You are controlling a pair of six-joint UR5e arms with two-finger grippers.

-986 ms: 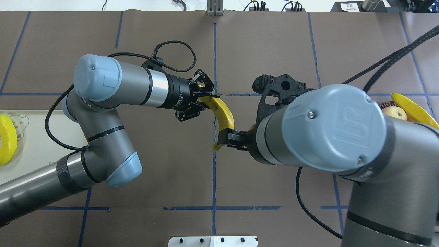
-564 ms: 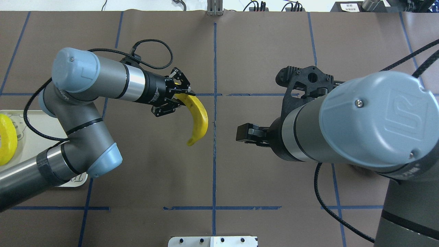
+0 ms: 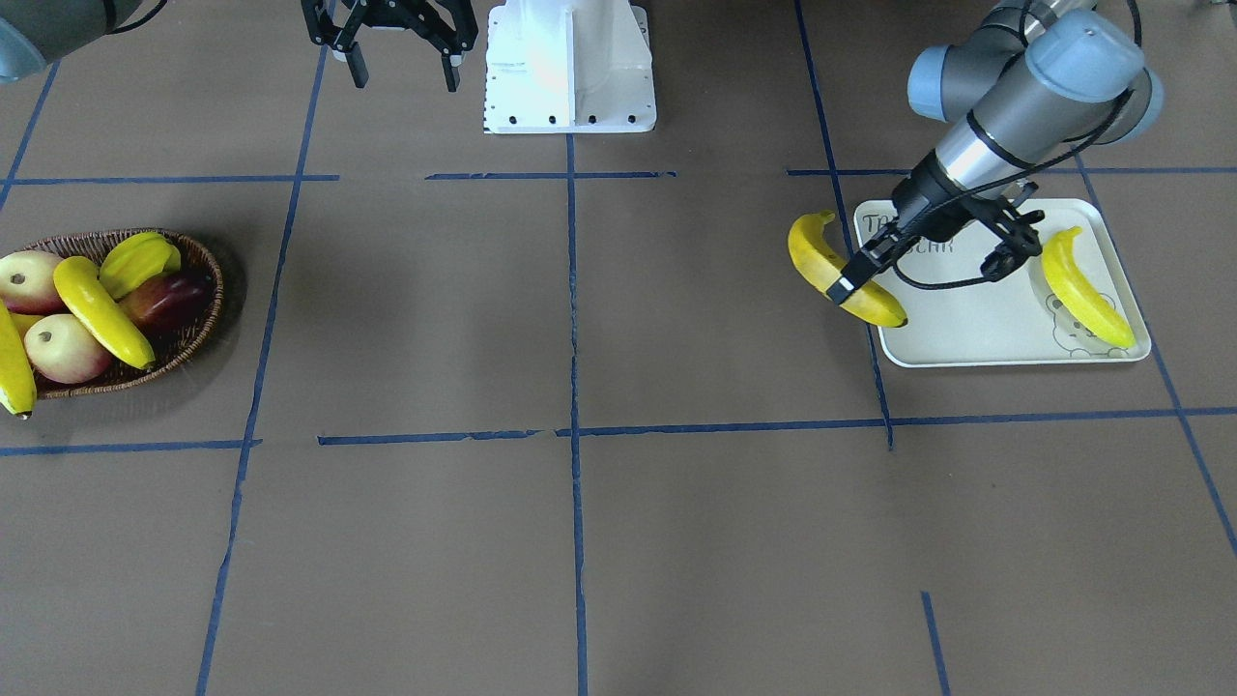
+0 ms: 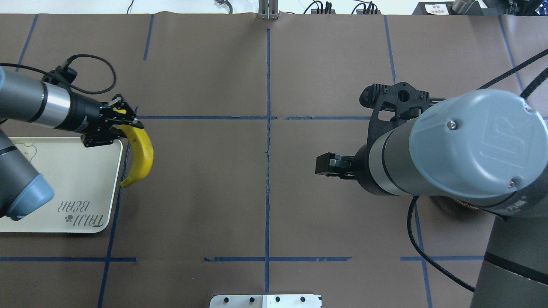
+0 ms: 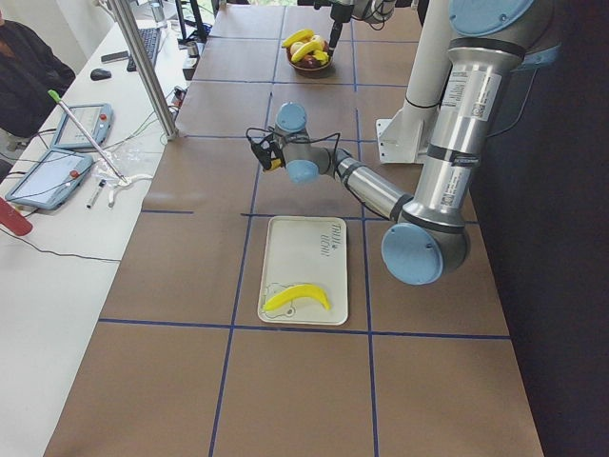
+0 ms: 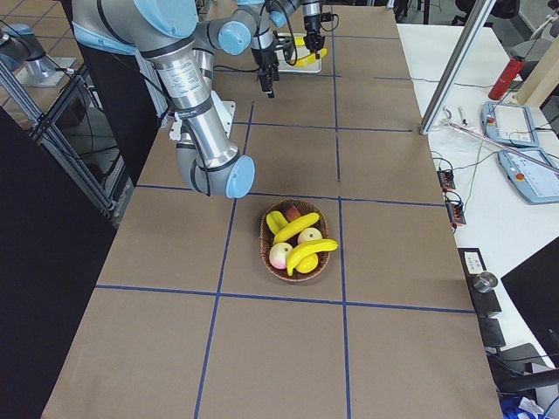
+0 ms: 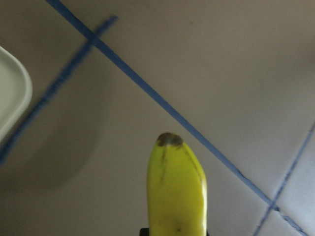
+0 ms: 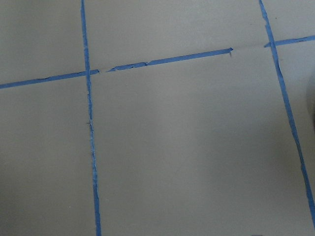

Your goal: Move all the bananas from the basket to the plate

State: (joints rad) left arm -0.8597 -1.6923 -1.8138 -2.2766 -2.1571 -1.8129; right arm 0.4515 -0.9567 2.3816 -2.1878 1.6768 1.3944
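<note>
Banana beside plate

We see the left gripper [image 4: 125, 127] clamped on a banana [image 4: 143, 158] at centre right, hanging just beside the plate [image 4: 85, 188]. The right gripper [image 3: 404, 75], upper left, gapes empty. Two more bananas [image 3: 97, 309] lie in the basket [image 3: 198, 329], far left

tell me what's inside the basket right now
The basket holds two bananas, two pink-cream apples, a yellow-green star fruit and a dark red fruit. Its bottom, and anything beneath that pile, is covered.
</note>
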